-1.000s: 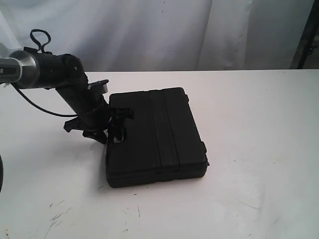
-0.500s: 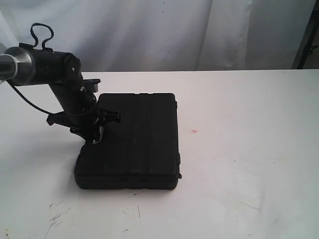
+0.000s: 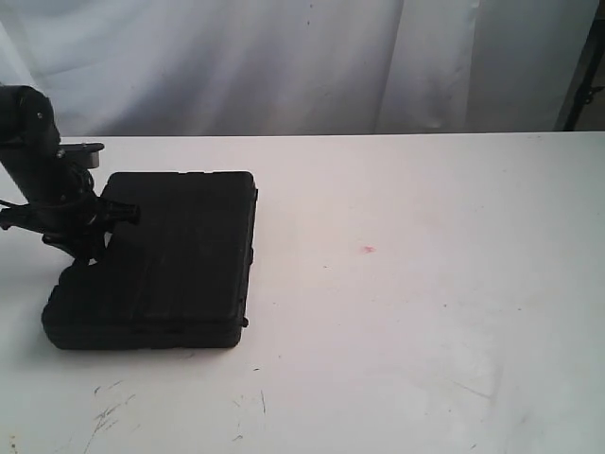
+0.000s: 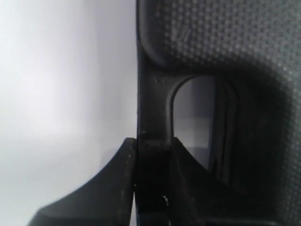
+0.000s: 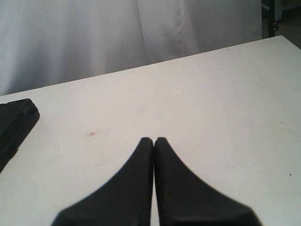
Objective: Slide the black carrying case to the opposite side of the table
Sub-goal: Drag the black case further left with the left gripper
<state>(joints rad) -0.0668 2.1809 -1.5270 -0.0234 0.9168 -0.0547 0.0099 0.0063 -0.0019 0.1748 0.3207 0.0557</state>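
The black carrying case [image 3: 161, 260] lies flat on the white table [image 3: 425, 284], far to the left of the exterior view. My left gripper [image 3: 90, 241] stands at the case's left edge, shut on its handle. Up close in the left wrist view, the handle bar [image 4: 153, 117] runs between my two fingers, and my left gripper [image 4: 153, 146] pinches it, with the case's pebbled lid [image 4: 225, 42] beside. My right gripper [image 5: 154, 140] is shut on nothing and hovers over bare table; a corner of the case [image 5: 14, 125] shows at that view's edge. The right arm is outside the exterior view.
A white curtain [image 3: 302, 61] hangs behind the table's far edge. A small red mark [image 3: 368, 250] sits mid-table, and dark scuffs [image 3: 109, 407] lie near the front left. A dark stand [image 3: 581, 66] is at the back right.
My left gripper has dragged the case by its handle well to the left across the table, uncovering the red mark. The case has also turned slightly.
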